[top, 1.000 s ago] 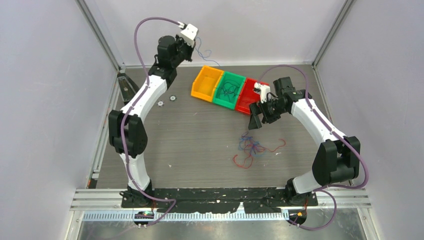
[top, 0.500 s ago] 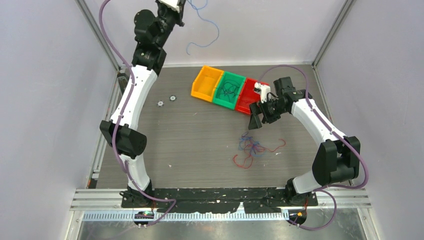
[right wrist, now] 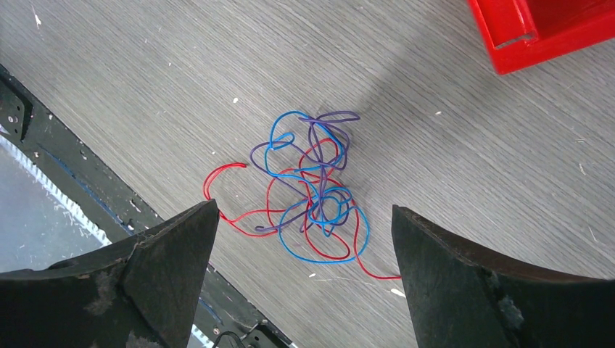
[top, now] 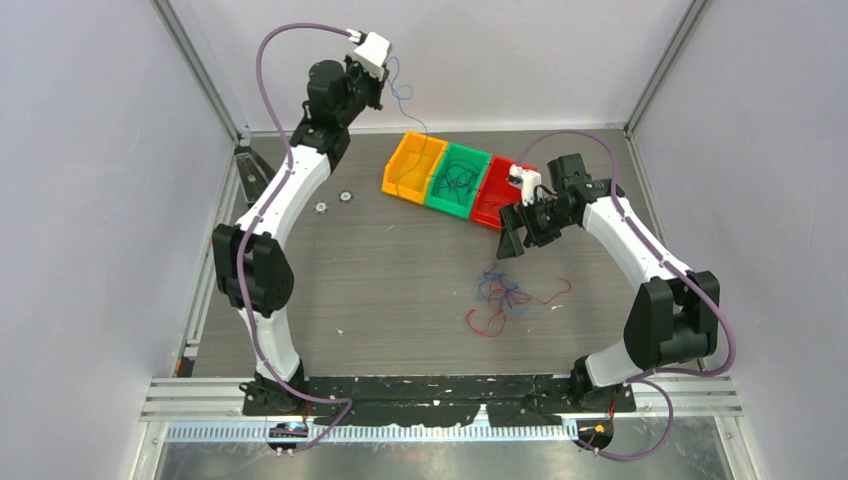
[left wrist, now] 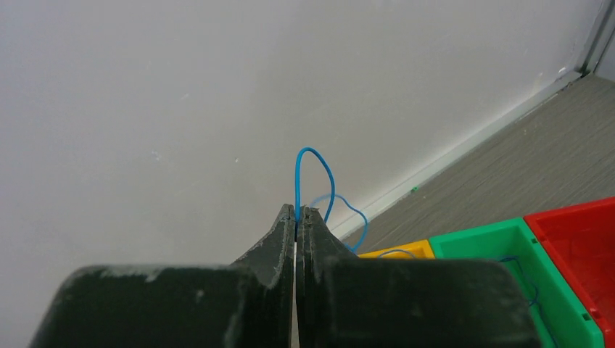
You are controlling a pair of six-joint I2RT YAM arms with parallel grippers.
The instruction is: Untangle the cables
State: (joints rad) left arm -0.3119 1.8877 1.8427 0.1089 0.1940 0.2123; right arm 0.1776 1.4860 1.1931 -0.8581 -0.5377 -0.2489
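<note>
Above the far edge of the table (top: 380,290), left of its middle, the left gripper (left wrist: 297,212) is held high, clenched on a thin blue cable (left wrist: 313,156). The cable loops over the fingertips and trails down toward the yellow bin (top: 413,165). Beside that bin sit a green bin (top: 448,206) holding dark cables (top: 460,182) and a red bin (top: 497,190). Near the table's middle lies the tangle of red, blue and purple cables (right wrist: 312,188). The right gripper (right wrist: 304,209) hangs above it, jaws spread wide, holding nothing.
</note>
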